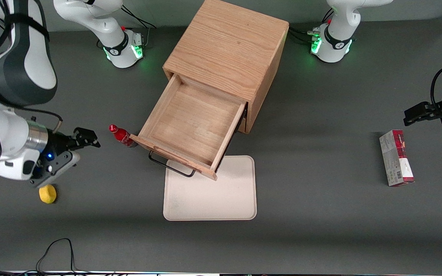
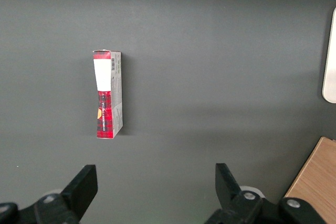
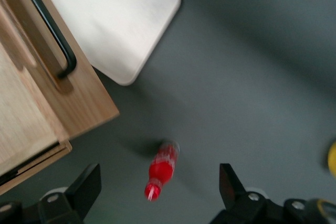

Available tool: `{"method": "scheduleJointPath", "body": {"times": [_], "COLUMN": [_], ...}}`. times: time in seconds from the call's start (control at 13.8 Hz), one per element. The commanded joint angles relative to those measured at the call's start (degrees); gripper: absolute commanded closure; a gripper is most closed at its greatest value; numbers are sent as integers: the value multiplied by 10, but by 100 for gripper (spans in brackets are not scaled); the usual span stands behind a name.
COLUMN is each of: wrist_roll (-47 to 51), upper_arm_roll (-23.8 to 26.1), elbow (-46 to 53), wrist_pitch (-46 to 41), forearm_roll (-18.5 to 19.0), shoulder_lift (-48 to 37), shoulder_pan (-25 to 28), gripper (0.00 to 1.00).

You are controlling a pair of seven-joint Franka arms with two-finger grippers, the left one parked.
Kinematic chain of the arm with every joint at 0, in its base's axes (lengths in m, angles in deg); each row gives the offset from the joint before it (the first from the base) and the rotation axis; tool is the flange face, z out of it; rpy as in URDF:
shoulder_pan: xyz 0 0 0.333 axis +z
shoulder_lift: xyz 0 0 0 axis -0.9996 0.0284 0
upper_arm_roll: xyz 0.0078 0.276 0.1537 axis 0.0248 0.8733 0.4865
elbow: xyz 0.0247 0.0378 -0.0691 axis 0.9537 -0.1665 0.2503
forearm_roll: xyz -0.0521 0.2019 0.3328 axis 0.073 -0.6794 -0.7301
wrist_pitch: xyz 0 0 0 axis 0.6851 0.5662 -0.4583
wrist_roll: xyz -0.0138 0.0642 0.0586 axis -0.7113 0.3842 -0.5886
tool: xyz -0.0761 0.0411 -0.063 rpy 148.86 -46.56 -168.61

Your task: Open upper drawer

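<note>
Already the upper drawer [image 1: 192,124] stands pulled far out of the wooden cabinet [image 1: 228,50], its front overhanging the far edge of the cream tray [image 1: 221,191], w/ bare wood interior showing, nothing inside. Going across the front view: the pincer [image 1: 86,138] hovers above the worktop [image 1: 320,214] toward the working arm's end, fingers spread apart and holding nothing, well clear of the drawer; a yellow object [image 1: 47,194] lies on the worktop just under the arm's wrist, nearer the camera. Next, a small red bottle [image 1: 121,135] stands just beside the drawer's front corner, between pincer and drawer. Then the drawer w/ its thin black bar handle [image 1: 169,164] on the front face, the tray below it, and toward the parked arm's end a red-and-white carton [image 1: 396,158] lying flat. Judging handling: drawer looks like stiff, rigid oak, moderately heavy, not fragile; prob. slides straight along its runners only, so pull in line w/ them. Best hold is the handle's mid-bar — thin, smooth metal, maybe slippery, so fingers should close around it, not pinch the panel edge. Task looks essentially done.
</note>
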Motion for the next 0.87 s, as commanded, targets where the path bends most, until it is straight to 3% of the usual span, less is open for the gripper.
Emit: {"method": "scheduleJointPath", "body": {"times": [0.0, 0.29, 0.44, 0.8], "wrist_roll": [132, 193, 193, 202], "upper_arm_roll": [-12, -41, -54, -56], "elbow": [-118, -146, -121, -142], "wrist_pitch": [14, 0, -53, -28], "forearm_roll": [53, 53, 47, 46], "shoulder_lift": [-96, -130, -130, -144], "shoulder_pan": [32, 34, 32, 33], "gripper": [0, 0, 0, 0]}}
